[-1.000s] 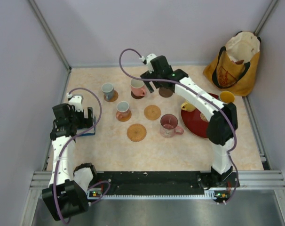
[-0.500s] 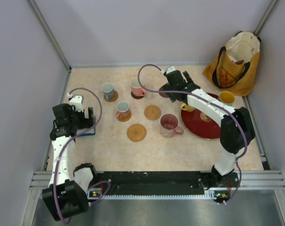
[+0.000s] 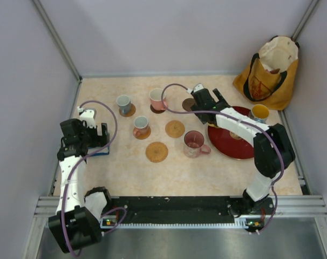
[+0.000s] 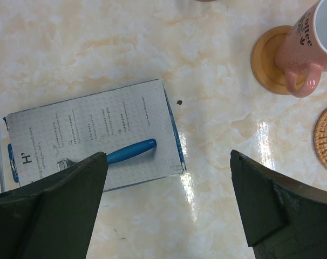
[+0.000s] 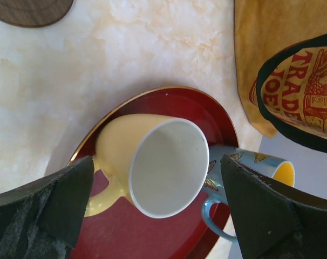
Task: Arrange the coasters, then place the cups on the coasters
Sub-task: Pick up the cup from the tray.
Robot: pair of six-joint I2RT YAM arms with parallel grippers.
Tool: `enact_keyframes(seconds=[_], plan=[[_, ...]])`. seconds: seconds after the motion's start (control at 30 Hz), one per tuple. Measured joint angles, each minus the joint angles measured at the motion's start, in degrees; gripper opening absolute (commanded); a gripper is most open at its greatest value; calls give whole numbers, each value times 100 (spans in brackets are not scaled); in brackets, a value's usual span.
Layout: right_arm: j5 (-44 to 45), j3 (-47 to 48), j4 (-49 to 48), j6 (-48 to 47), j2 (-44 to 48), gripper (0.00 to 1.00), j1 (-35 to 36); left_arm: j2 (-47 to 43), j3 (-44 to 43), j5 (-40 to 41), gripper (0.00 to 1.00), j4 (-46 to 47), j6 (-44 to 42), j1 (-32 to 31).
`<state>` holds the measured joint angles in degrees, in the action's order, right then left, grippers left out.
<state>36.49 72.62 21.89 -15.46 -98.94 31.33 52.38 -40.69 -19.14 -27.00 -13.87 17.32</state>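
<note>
Left gripper (image 4: 168, 157) is held wide open over a white box (image 4: 93, 135); to the far right, a pink cup (image 4: 309, 48) is seated on a coaster (image 4: 265, 60).

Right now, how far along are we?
Done: blue-grey cup, far pink cup and near pink cup sit on coasters. In hand: open right gripper over pale yellow cup on red tray. Remaining: that, blue cup, mauve cup; two tan coasters, one dark coaster bare.
</note>
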Motion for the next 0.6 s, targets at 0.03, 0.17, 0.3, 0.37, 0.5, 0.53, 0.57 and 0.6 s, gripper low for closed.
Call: enact_keyframes(seconds=[0.03, 0.17, 0.3, 0.37, 0.5, 0.53, 0.57, 0.6], plan=[[7, -44, 0, -2, 28, 99, 0, 0, 0, -13, 99, 0, 0, 0], [26, -297, -31, -4, 236, 99, 0, -2, 0, -57, 99, 0, -2, 11], [66, -522, -37, -22, 501, 99, 0, -2, 0, -92, 99, -2, -2, 15], [83, -623, -55, -39, 627, 99, 0, -4, 0, -103, 99, -2, -2, 15], [101, -789, -109, -48, 807, 99, 0, -2, 0, -105, 98, -2, -2, 17], [101, -833, -114, -48, 846, 99, 0, -2, 0, -107, 98, -2, -2, 22], [98, -866, -109, -48, 885, 99, 0, -4, 0, -107, 98, -2, -2, 22], [98, -901, -116, -46, 925, 99, -2, -2, 0, -111, 99, -2, -4, 22]])
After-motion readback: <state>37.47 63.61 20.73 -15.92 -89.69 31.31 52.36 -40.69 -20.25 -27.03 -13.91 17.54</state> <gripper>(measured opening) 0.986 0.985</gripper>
